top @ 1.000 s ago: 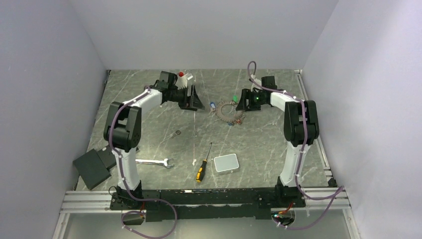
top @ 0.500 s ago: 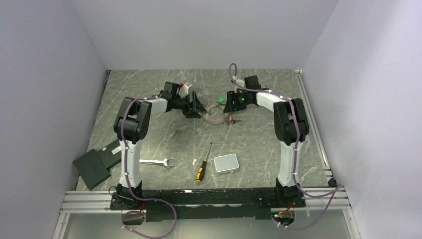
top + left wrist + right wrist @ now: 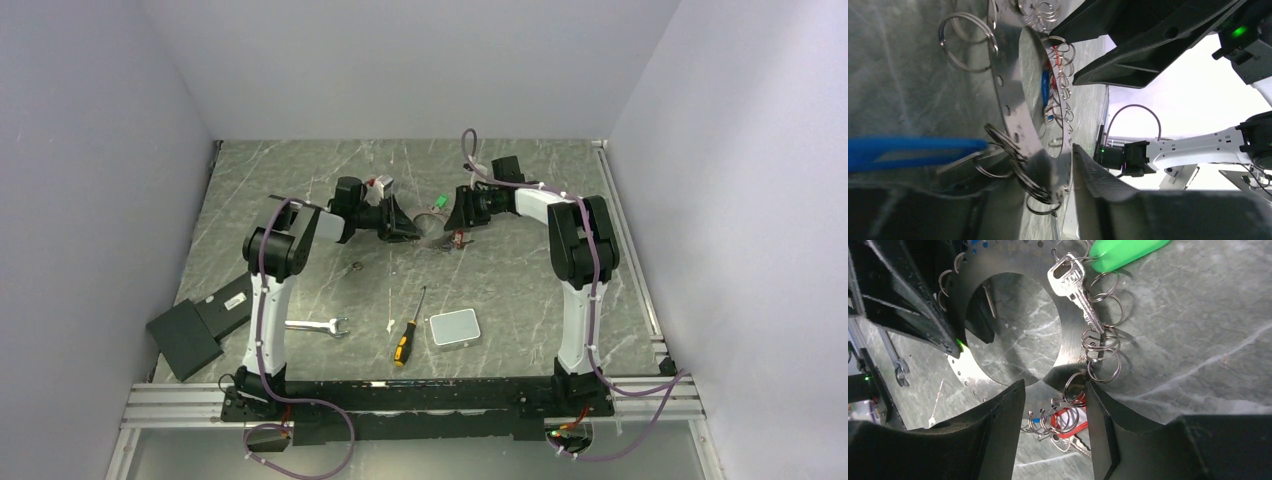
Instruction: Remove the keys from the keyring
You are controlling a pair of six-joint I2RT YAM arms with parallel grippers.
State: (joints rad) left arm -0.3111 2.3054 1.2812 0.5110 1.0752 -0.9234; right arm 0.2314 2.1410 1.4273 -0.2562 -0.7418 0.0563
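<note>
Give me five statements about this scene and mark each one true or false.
1. A green tag hangs on the keyring. True.
2. The screwdriver lies left of the box. True.
3. The wrench rests on the box. False: it lies on the table, apart from the box, left of the screwdriver.
4. The right gripper is over the screwdriver. False: it is at the keyring, as is the left gripper.
5. No key is on the keyring. False: a silvery key hangs on it beside the green tag.
</note>
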